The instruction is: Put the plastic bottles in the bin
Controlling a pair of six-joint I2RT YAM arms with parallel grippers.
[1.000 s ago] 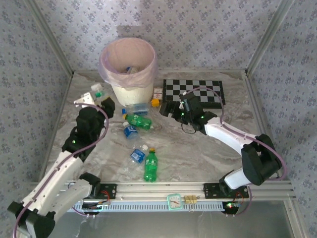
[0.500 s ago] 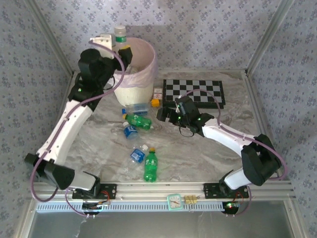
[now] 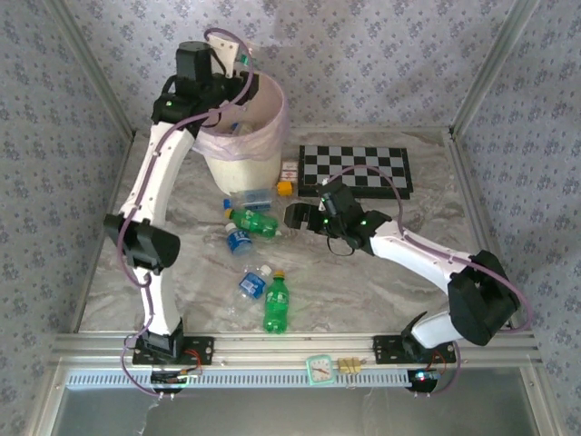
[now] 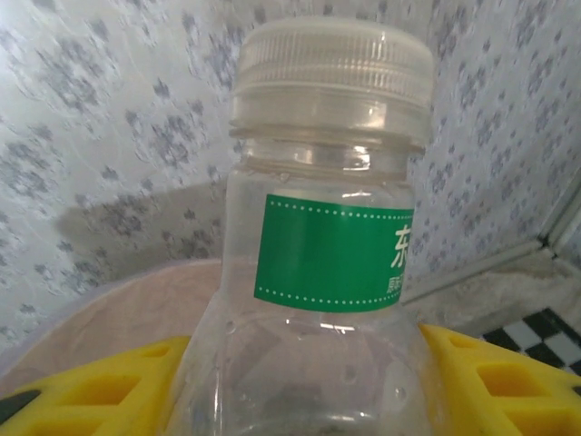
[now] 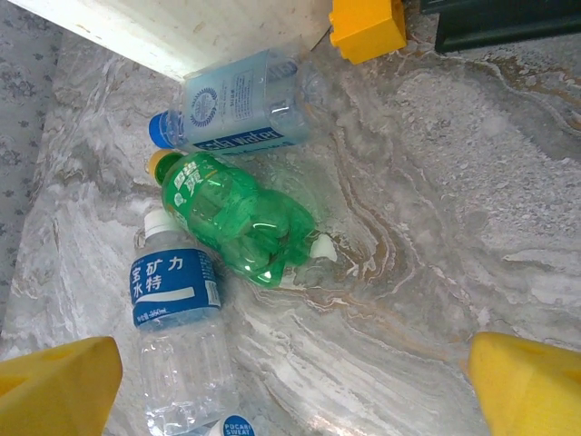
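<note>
- Now the left gripper point(image 4: 300, 391) is pinching a clear green-labelled bottle point(image 4: 331, 245) above the bin point(image 3: 243, 168); opening the jaws comes next.
- Right gripper point(image 5: 290, 391), jaws spread, is hovering over a green bottle point(image 5: 241, 222).

- Soft, even light comes from overhead; the grey marbled table point(image 3: 381, 272) looks pale and slightly washed out.
- Shadows are faint and soft-edged; one grey smudge lies on the floral wallpaper point(image 4: 118, 227).
- Close up, the clear plastic bottle with a green label point(image 4: 331, 245) is sharp, while the wall behind it is blurred.
- Small glints sit on the crumpled green plastic bottle point(image 5: 241, 218).
</note>
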